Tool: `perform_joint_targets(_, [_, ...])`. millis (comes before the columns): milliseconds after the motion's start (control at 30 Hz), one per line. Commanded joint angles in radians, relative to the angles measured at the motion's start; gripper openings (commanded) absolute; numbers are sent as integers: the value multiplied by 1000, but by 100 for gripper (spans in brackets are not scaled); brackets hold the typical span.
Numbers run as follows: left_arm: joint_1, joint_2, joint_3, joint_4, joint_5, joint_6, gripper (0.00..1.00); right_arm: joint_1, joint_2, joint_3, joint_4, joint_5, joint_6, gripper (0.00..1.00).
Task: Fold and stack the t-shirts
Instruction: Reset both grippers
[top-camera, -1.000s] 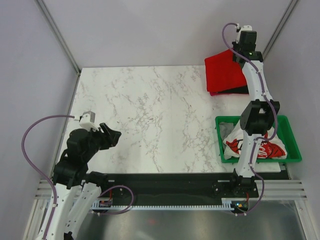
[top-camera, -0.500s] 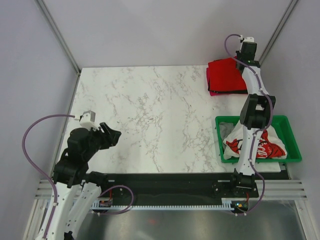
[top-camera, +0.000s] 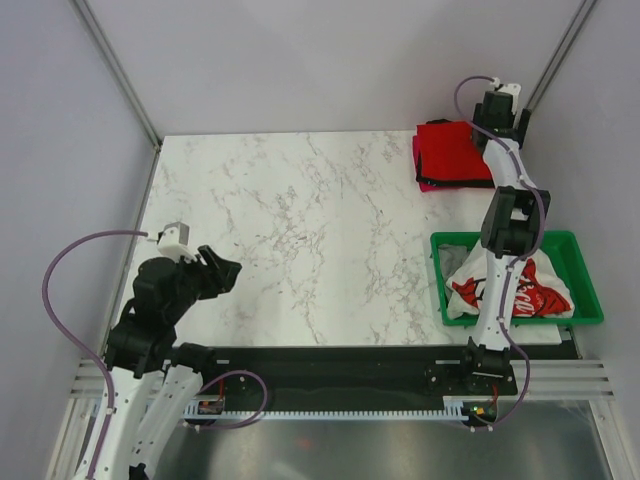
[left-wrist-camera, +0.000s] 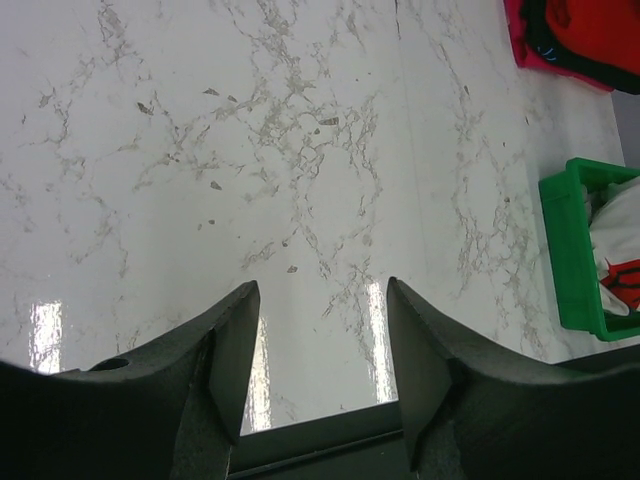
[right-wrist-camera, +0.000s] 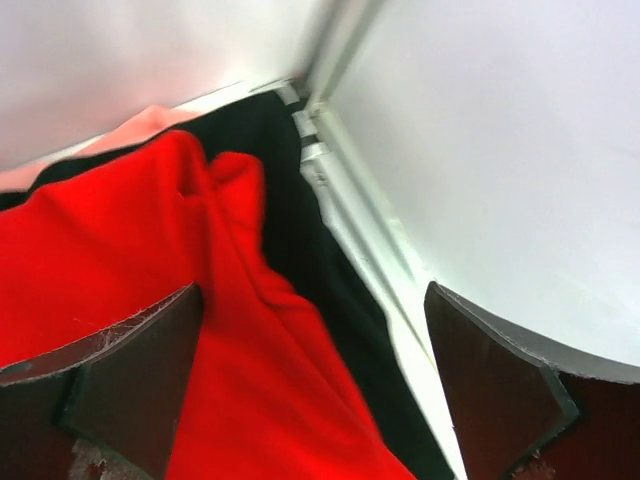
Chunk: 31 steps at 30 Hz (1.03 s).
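A folded red t-shirt (top-camera: 455, 150) tops a stack at the table's far right corner. A black t-shirt (top-camera: 478, 182) and a magenta t-shirt (top-camera: 430, 186) show at the edges beneath it. My right gripper (top-camera: 497, 110) hovers at the stack's back right corner, open and holding nothing. In the right wrist view its jaws (right-wrist-camera: 315, 340) stand wide over the red t-shirt (right-wrist-camera: 150, 300) and the black t-shirt (right-wrist-camera: 300, 250). White t-shirts with a red print (top-camera: 505, 290) lie in the crate. My left gripper (top-camera: 222, 272) is open over bare marble at the near left (left-wrist-camera: 322, 300).
The green crate (top-camera: 585, 285) sits at the near right, beside the right arm. In the left wrist view the crate (left-wrist-camera: 560, 250) and the stack (left-wrist-camera: 600, 30) show far right. A metal frame post (right-wrist-camera: 330, 50) and white walls close the far right corner.
My right gripper has opened and let go of the red t-shirt, which now lies flat on the stack. The gripper came down toward the stack. The left arm has hardly moved.
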Motion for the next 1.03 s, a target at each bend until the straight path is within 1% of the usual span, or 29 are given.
perform_joint_targets(0, [6, -22, 0, 22, 4, -25, 61, -3, -207, -34, 44, 144, 84, 98])
perform_joint_targets(67, [6, -28, 0, 21, 4, -25, 61, -1, -271, -54, 38, 161, 130, 98])
perform_joint_targets(100, [6, -39, -2, 24, 4, -25, 61, -1, -340, -77, 31, 155, 147, 98])
perform_joint_targets(167, [6, -48, -3, 27, 1, -25, 61, -1, -414, -123, 7, 99, 211, 98])
perform_joint_targets(200, [6, -54, -5, 28, -1, -25, 61, -1, -496, -146, -1, 68, 240, 98])
perform_joint_targets(233, [6, -60, -5, 31, 5, -24, 62, -1, -541, -175, -24, 27, 274, 98])
perform_joint_targets(267, [6, -65, -6, 31, 7, -22, 62, 0, -589, -254, -27, -76, 304, 98])
perform_joint_targets(300, [6, -66, -5, 33, 11, -19, 62, 3, -691, -304, -27, -133, 372, 98])
perform_joint_targets(367, [6, -75, -3, 38, 33, -16, 63, 20, -799, -417, -25, -225, 459, 98])
perform_joint_targets(400, [6, -77, -5, 39, 36, -13, 63, 31, -901, -538, -19, -333, 520, 98])
perform_joint_targets(433, [8, -78, -5, 41, 39, -11, 63, 43, -952, -601, -13, -374, 556, 98])
perform_joint_targets(467, [6, -82, -5, 41, 37, -11, 63, 81, -1000, -717, -12, -414, 576, 98])
perform_joint_targets(500, [6, -82, -5, 42, 40, -11, 63, 109, -1085, -773, -12, -461, 588, 98])
perform_joint_targets(533, [6, -82, -5, 42, 43, -10, 63, 127, -1127, -827, -21, -475, 602, 98])
perform_joint_targets(567, [5, -82, -5, 42, 45, -7, 63, 194, -1167, -924, -31, -477, 610, 98])
perform_joint_targets(600, [5, -80, -5, 42, 42, -8, 63, 219, -1247, -975, -38, -475, 618, 98])
perform_joint_targets(633, [3, -75, -5, 42, 43, -8, 63, 239, -1290, -1025, -50, -475, 627, 98])
perform_joint_targets(667, [-1, -75, -3, 42, 45, -7, 63, 264, -1366, -1112, -58, -477, 636, 98])
perform_joint_targets(767, [-14, -72, -3, 44, 43, -7, 63, 270, -1491, -1245, -96, -474, 644, 98])
perform_joint_targets(867, [-31, -59, -2, 47, 63, -2, 61, 270, -1545, -1321, -154, -474, 647, 98])
perform_joint_targets(1000, [-34, -59, 1, 51, 77, 6, 62, 270, -1517, -1373, -241, -466, 676, 98])
